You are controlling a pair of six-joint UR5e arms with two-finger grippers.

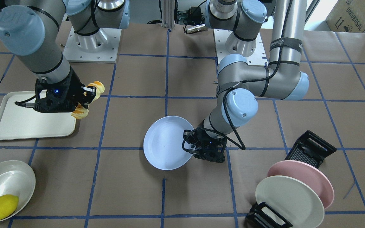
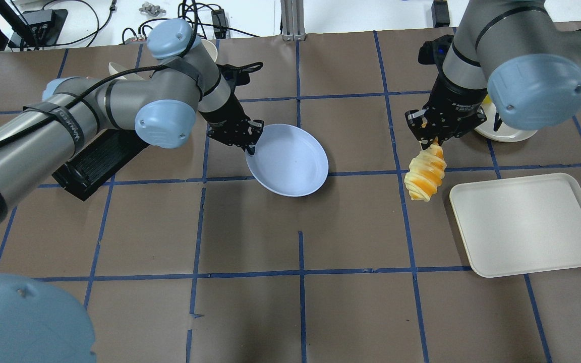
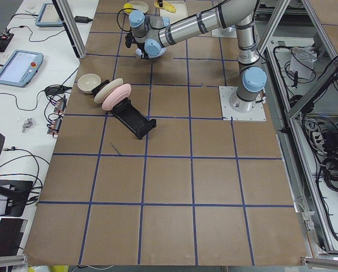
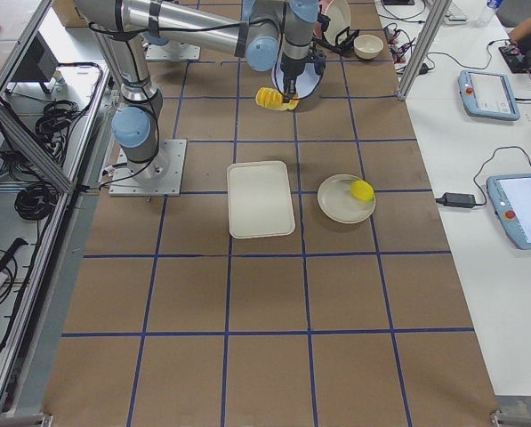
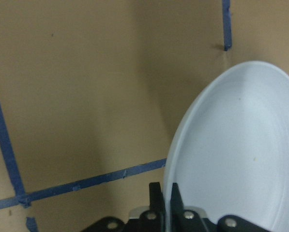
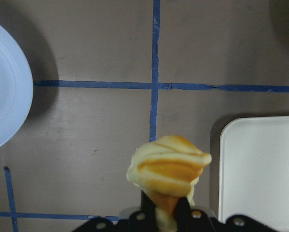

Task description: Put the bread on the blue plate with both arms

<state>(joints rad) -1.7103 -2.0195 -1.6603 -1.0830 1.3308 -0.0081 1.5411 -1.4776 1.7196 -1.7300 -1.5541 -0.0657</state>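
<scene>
The bread (image 2: 425,172), a ridged orange and cream roll, is held roughly level in my right gripper (image 2: 434,142), which is shut around its middle above the table, left of the cream tray. It also shows in the front view (image 1: 81,111) and the right wrist view (image 6: 167,169). The blue plate (image 2: 290,159) is tilted, its rim pinched by my left gripper (image 2: 251,147), which is shut on it. The plate also shows in the front view (image 1: 165,142) and the left wrist view (image 5: 241,159).
A cream tray (image 2: 527,222) lies right of the bread. A white bowl (image 1: 5,183) holds a yellow lemon (image 1: 2,207). A pink plate (image 1: 306,177) and a cream plate (image 1: 288,199) lean in a black rack (image 1: 309,148).
</scene>
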